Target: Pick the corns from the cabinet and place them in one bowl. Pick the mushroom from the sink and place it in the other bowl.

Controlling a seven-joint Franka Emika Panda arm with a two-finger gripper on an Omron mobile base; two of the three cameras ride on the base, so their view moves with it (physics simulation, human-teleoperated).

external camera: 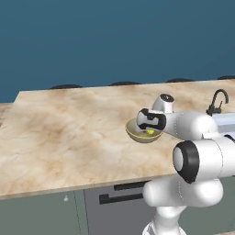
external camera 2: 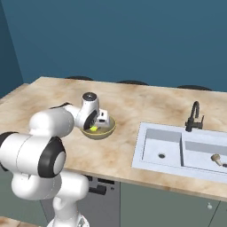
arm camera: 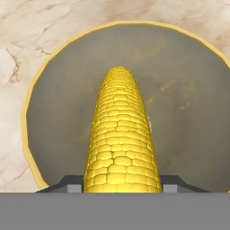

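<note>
Got my gripper [arm camera: 121,186] clamped on a corn cob [arm camera: 120,139], hanging right over the tan bowl [arm camera: 188,103] on the counter [external camera: 69,133]. The cob points straight out ahead of my fingers. Mushroom [external camera 2: 216,158] sits off in the sink [external camera 2: 168,153], well away from me.

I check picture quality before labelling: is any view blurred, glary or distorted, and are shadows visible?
Hand view: sharp, the corn looms large from closeness, filling the tan bowl; no glare. Left base view: even flat light, soft shading inside the bowl under the gripper. Right base view: clear, the mushroom in the sink is small.
</note>
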